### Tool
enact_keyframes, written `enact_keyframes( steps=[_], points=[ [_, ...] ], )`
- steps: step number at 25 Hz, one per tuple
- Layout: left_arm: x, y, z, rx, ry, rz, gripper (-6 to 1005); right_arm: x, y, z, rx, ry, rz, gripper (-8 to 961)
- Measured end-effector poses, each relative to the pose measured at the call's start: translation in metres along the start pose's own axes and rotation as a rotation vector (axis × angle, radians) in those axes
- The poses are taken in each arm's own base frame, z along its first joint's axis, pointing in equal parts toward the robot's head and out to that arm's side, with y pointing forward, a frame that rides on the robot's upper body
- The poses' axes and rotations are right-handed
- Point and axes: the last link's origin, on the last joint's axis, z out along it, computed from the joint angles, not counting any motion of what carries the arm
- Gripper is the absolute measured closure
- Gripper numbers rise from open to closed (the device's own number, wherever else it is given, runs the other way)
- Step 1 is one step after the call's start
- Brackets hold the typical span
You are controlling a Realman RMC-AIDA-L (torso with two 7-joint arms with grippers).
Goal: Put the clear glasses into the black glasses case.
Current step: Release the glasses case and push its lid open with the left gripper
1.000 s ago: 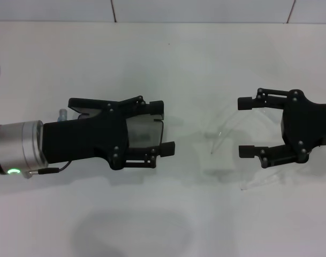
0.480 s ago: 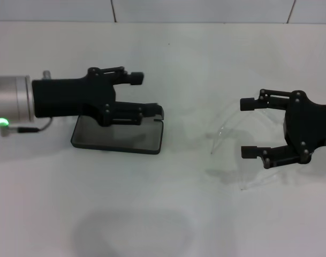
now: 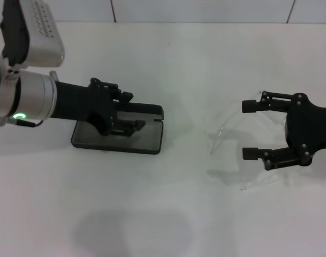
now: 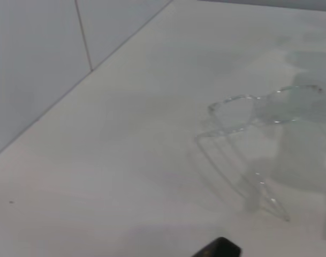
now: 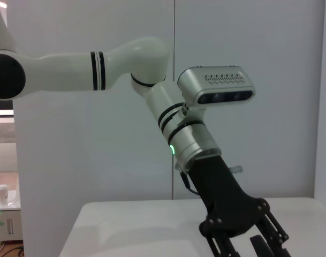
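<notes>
The black glasses case point(image 3: 98, 142) lies open and flat at the left of the white table, grey lining up. My left gripper point(image 3: 137, 111) reaches down over the case's far half, its fingers apart and nothing seen between them. The clear glasses point(image 3: 227, 124) lie to the right of the middle, faint against the table, one thin arm point(image 3: 262, 181) trailing toward the front. My right gripper point(image 3: 249, 130) hovers open above the glasses, one finger on each side of the frame's end. In the left wrist view the clear glasses point(image 4: 247, 115) show on the table.
A tiled wall point(image 3: 205, 9) runs along the table's far edge. The right wrist view shows the white left arm point(image 5: 125, 59) with its silver wrist camera point(image 5: 216, 85) and the left gripper point(image 5: 243, 230) from afar.
My left arm has drawn back to the left and tilted down, uncovering the open case. The right gripper has shifted slightly right and stays open.
</notes>
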Motion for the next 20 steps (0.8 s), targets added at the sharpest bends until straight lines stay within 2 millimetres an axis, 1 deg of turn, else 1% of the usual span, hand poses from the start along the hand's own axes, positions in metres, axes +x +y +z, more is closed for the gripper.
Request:
enact_keyframes(
  steps=[8,14,20],
  points=[
    [0.003,-0.010,0.002,0.062,-0.003,0.018,345,-0.001,0.000,0.003,-0.004,-0.004,-0.012,113],
    [-0.005,-0.012,0.002,0.074,-0.073,0.033,397,-0.001,0.000,0.004,-0.008,-0.005,-0.015,117],
    [-0.007,-0.015,0.003,0.093,-0.092,0.043,449,-0.002,0.000,0.004,-0.011,-0.006,-0.016,122]
  ],
)
